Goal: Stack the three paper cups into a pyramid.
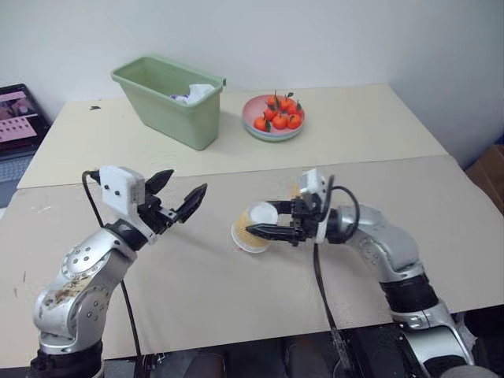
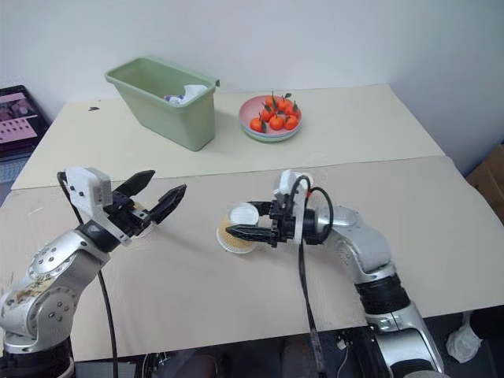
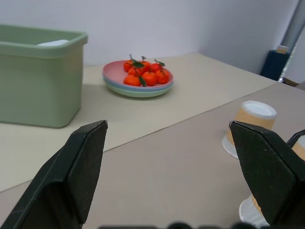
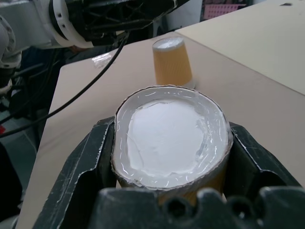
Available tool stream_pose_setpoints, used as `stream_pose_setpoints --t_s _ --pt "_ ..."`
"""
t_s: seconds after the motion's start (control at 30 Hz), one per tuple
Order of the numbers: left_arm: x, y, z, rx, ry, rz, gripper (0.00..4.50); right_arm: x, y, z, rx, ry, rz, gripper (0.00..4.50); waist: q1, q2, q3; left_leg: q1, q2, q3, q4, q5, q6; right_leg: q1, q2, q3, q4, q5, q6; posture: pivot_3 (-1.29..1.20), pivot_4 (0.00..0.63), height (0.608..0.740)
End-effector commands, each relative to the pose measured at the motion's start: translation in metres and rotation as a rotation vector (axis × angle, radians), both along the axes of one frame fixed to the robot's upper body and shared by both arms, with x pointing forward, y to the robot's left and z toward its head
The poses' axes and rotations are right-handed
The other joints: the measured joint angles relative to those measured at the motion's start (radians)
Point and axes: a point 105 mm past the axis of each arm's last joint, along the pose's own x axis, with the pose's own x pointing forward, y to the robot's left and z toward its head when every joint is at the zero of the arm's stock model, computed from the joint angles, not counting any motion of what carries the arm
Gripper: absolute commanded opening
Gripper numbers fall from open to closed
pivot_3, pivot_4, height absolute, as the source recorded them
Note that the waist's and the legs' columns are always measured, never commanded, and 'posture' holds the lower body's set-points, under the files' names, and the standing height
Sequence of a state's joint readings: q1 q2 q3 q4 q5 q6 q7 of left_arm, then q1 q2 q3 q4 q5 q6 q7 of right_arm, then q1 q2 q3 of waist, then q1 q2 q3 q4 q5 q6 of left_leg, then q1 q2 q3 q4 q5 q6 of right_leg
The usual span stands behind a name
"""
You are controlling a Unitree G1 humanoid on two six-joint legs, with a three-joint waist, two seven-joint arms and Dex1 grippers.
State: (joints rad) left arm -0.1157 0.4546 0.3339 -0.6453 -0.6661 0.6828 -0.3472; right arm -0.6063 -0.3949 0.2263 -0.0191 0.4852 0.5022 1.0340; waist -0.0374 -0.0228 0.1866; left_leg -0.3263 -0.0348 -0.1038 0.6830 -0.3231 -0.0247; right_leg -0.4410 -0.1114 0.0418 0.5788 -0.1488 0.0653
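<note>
Right gripper [image 4: 169, 167] squeezes held cup [image 4: 169, 138] oval; second cup [image 4: 172, 61] upside down on table [image 4: 267, 71] beyond.

No readable text.
You can read no words, labels, brands or numbers on anything here; the screen [image 1: 17, 116] at the table's left edge is too small to make out.

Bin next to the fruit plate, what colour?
Pale green rectangular plastic bin, plain with no pattern; the left eye view shows it best.

Probably a lab: 2 paper-covered tables [image 1: 236, 142] against a bare white wall [image 1: 315, 31], laptop [image 1: 20, 118] alongside.
</note>
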Motion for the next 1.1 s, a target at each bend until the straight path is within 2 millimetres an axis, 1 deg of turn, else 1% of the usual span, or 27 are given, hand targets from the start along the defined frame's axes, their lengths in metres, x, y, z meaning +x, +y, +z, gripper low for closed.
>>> stream_pose_setpoints --t_s 0.03,0.27,0.37,0.43,0.5,0.53,0.57,0.83,1.0,1.1 --pt "-0.011 0.002 0.015 -0.011 -0.064 0.022 4.36 0.011 0.019 0.001 -0.037 -0.093 0.031 2.80 -0.001 0.000 0.000 0.000 0.000 0.000 0.000 0.000 0.000 -0.001 0.000 0.000 0.000 0.000 0.000 0.00 0.150 0.728" --pt "-0.012 0.007 0.019 -0.011 -0.083 0.056 4.36 0.024 0.057 0.000 -0.086 -0.175 0.094 2.80 -0.006 0.000 0.000 0.000 0.000 0.000 0.000 0.000 -0.001 -0.001 0.001 0.000 0.000 0.001 -0.001 0.00 0.150 0.728" --pt "-0.011 0.007 0.019 -0.014 -0.085 0.059 4.36 0.023 0.062 -0.003 -0.090 -0.179 0.120 2.80 -0.007 0.000 0.000 0.000 0.000 0.000 0.000 0.001 -0.001 -0.001 0.001 0.000 0.001 0.001 -0.001 0.00 0.150 0.728" --pt "-0.010 0.005 0.017 -0.013 -0.082 0.057 4.36 0.023 0.061 -0.006 -0.089 -0.166 0.129 3.58 -0.005 0.000 0.000 -0.001 0.000 0.000 -0.001 0.001 -0.001 -0.001 0.001 0.000 0.001 0.001 -0.001 0.00 0.150 0.728" --pt "-0.010 0.004 0.016 -0.017 -0.080 0.053 4.36 0.026 0.059 -0.009 -0.095 -0.161 0.115 4.10 -0.006 0.000 0.000 -0.001 0.000 0.000 -0.001 0.001 -0.002 -0.001 0.001 0.000 0.001 0.002 -0.001 0.00 0.150 0.728" --pt "-0.009 0.003 0.015 -0.018 -0.079 0.051 4.36 0.029 0.058 -0.011 -0.101 -0.151 0.096 4.45 -0.006 0.000 0.000 -0.001 0.000 0.000 -0.001 0.001 -0.002 -0.001 0.001 0.000 0.001 0.002 -0.001 0.00 0.150 0.728" --pt "-0.009 0.002 0.015 -0.019 -0.078 0.048 4.36 0.031 0.057 -0.012 -0.102 -0.143 0.083 4.45 -0.006 0.000 0.000 -0.001 0.000 0.000 -0.001 0.001 -0.002 -0.001 0.001 0.000 0.001 0.002 -0.001 0.00 0.150 0.728" --pt "0.000 -0.003 0.008 -0.048 -0.061 0.011 4.36 0.023 0.023 0.000 -0.026 -0.042 0.057 4.45 -0.004 0.000 0.000 -0.002 0.001 0.000 0.000 0.001 -0.002 -0.002 0.001 0.000 0.001 0.003 -0.002 0.00 0.150 0.728" --pt "0.004 -0.010 0.006 -0.049 -0.056 -0.031 4.36 0.012 -0.005 0.011 0.029 0.023 0.036 4.45 -0.005 0.000 0.000 -0.004 0.000 0.000 0.000 0.001 -0.001 -0.003 0.001 0.000 0.001 0.003 -0.001 0.00 0.150 0.728" --pt "0.002 -0.016 0.010 -0.053 -0.052 -0.102 4.36 0.005 -0.029 0.015 0.054 0.045 -0.016 4.45 -0.005 0.000 0.000 -0.006 0.001 0.000 0.000 0.001 -0.001 -0.004 0.001 -0.001 0.001 0.003 -0.001 0.00 0.150 0.728"
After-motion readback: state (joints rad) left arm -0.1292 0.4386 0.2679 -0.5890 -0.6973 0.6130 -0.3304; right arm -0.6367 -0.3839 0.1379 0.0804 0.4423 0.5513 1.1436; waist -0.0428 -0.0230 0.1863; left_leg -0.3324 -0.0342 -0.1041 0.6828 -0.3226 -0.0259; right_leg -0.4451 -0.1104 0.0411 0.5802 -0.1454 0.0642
